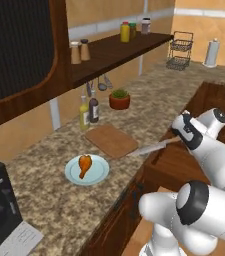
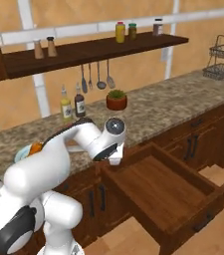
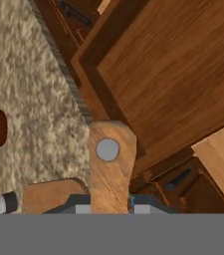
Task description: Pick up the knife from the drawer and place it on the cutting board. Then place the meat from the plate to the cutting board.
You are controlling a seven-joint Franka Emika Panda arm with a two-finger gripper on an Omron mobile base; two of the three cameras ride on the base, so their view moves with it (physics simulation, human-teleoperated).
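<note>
End effector (image 1: pixel 176 140) clamps the knife (image 1: pixel 151 147) handle – fingertips hidden – blade tip reaching the cutting board (image 1: pixel 111 140) edge

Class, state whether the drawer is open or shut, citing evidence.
Open: the drawer juts out from the cabinets, its bare wooden floor exposed.

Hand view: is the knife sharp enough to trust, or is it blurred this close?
Hand view: the knife handle looms large and soft-edged, foreshortened, the blade out of view. Left base view: the knife in the gripper is thin and pale but readable, beside the cutting board. Right base view: flat, even light on the drawer, no glare.
</note>
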